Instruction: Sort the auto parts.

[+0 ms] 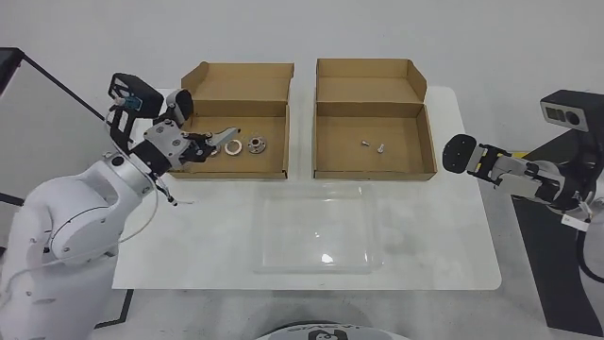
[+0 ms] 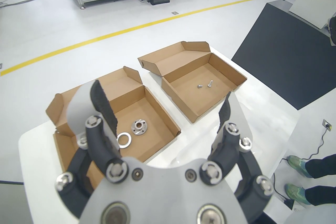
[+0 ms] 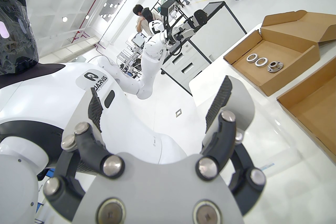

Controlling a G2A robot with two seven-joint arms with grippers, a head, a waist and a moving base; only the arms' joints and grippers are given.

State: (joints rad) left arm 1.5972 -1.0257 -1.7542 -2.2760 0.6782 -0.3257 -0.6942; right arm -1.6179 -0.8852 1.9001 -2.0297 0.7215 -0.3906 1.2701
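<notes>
Two open cardboard boxes stand side by side on the white table [image 1: 472,255]. The left box [image 1: 236,176] holds a metal flange [image 1: 257,144] [image 2: 139,126] [image 3: 274,67] and two flat rings [image 3: 252,57] [image 3: 261,61]. One ring [image 2: 124,140] lies beside my finger in the left wrist view. The right box [image 1: 373,176] [image 2: 189,88] holds two small bolts [image 1: 380,148] [image 2: 209,83]. My left gripper [image 1: 217,143] [image 2: 161,89] hangs open and empty over the left box, near the rings. My right gripper [image 1: 458,154] [image 3: 160,87] is open and empty just off the table's right edge.
A clear plastic tray [image 1: 321,227] lies on the table in front of the boxes, nothing visible in it. Both box lids [image 1: 241,83] stand folded back on the far side. A black mat [image 2: 283,57] covers the floor to the right of the table.
</notes>
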